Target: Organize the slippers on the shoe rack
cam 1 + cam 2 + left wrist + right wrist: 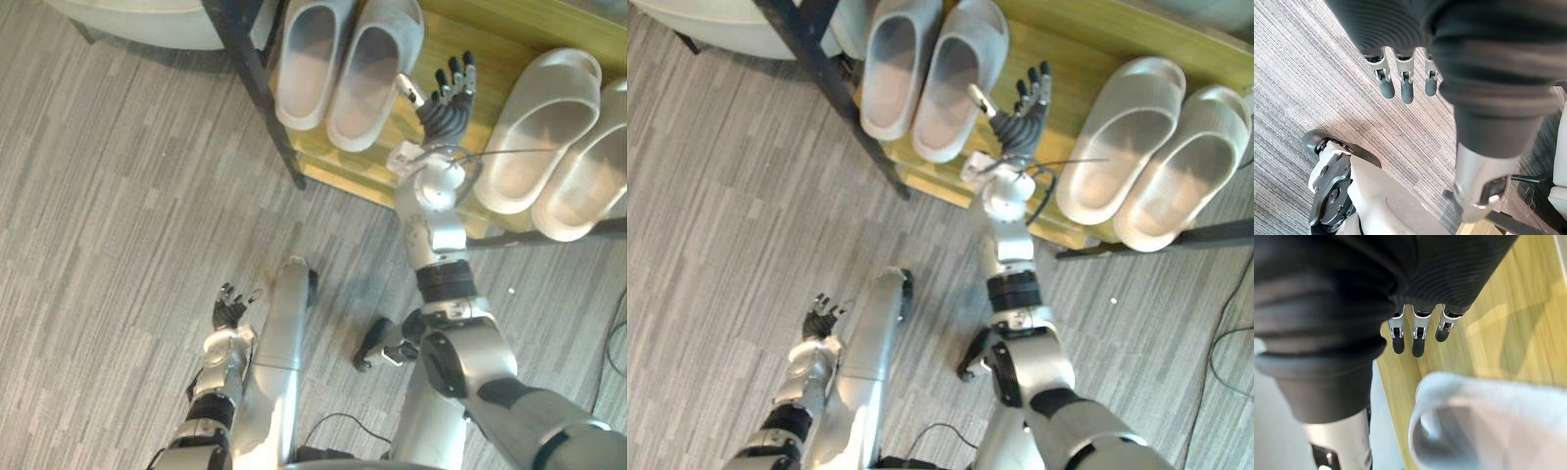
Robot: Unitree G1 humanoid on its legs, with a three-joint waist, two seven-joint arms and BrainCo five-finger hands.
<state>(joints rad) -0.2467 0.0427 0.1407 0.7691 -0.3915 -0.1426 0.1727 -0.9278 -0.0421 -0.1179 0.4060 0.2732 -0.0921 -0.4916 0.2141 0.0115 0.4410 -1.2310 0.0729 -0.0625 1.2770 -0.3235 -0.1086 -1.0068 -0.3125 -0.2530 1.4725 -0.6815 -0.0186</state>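
We see our right hand [446, 103] spread open and empty over the shoe rack [490, 44] – between the left pair of slippers [372, 78] and the right pair of slippers [539, 127], both lying on its wooden shelf. Our left hand [229, 308] hangs relaxed, fingers apart, over the carpet [118, 196].

1. The left pair of slippers [367, 83] and the shoe rack [495, 44] run off the top edge.
2. The rightmost slipper [588, 176] is cut by the right edge.
3. In the right wrist view, a close slipper [1488, 426] is blurred and cut off.
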